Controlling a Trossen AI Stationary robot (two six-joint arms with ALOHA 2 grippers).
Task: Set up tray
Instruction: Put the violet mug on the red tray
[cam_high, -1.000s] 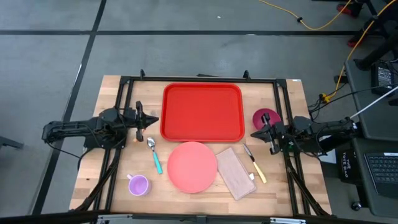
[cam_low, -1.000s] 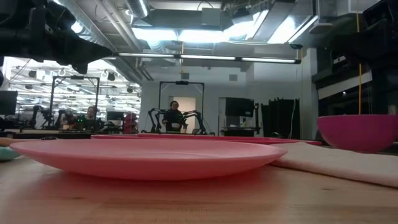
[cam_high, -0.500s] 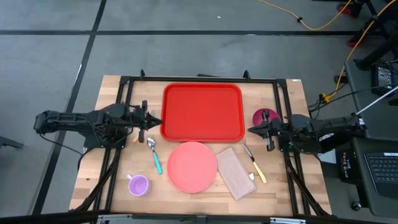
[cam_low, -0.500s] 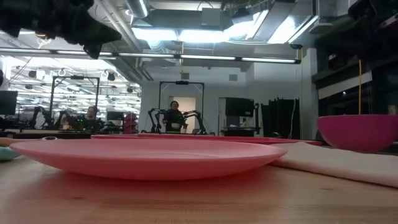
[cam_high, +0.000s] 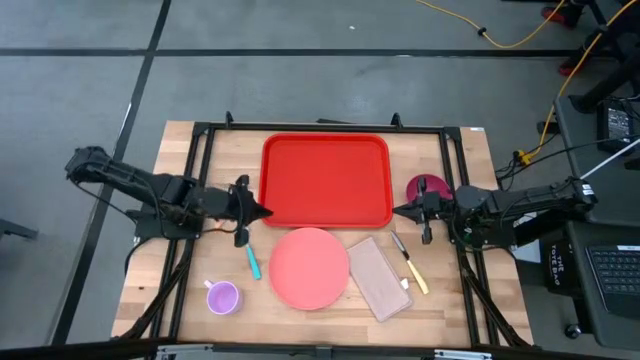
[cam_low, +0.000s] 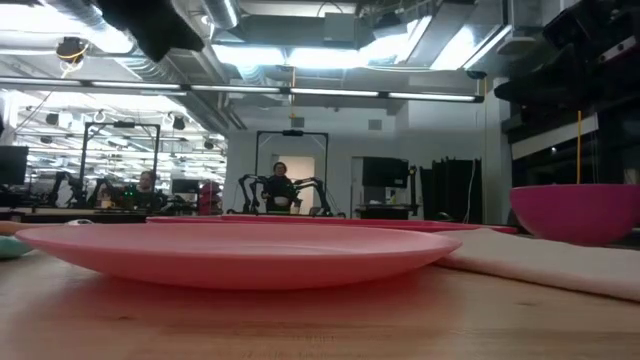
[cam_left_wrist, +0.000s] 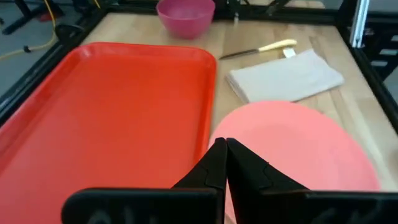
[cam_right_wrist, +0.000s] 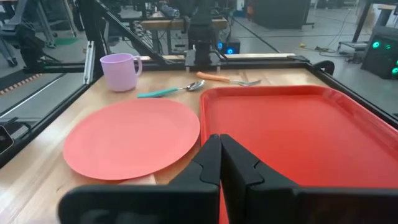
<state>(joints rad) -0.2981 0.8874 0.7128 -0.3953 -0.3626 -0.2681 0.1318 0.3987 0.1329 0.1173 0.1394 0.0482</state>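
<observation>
The left arm has moved further in toward the middle over the last second. The left hand (cam_high: 258, 211), which was already close to the tray's left rim, now reaches the tray's (cam_high: 325, 180) near-left corner, above the gap between tray and pink plate (cam_high: 308, 267). The right hand (cam_high: 398, 211) has barely moved, still beside the magenta bowl (cam_high: 424, 187) and just off the tray's right rim near its near corner. Each hand is closed with fingers pressed together and holds nothing, as both wrist views show.

The tray itself has not shifted: it lies flat at the back centre of the worktop, bare. The plate sits just in front of it, the folded napkin (cam_high: 378, 277) and yellow-handled knife (cam_high: 411, 268) to the right, the teal-handled spoon (cam_high: 248, 252) and purple mug (cam_high: 221, 297) to the left.

My reading is that this is only the approach. Nothing has been loaded yet, and either hand must open before it can take anything
</observation>
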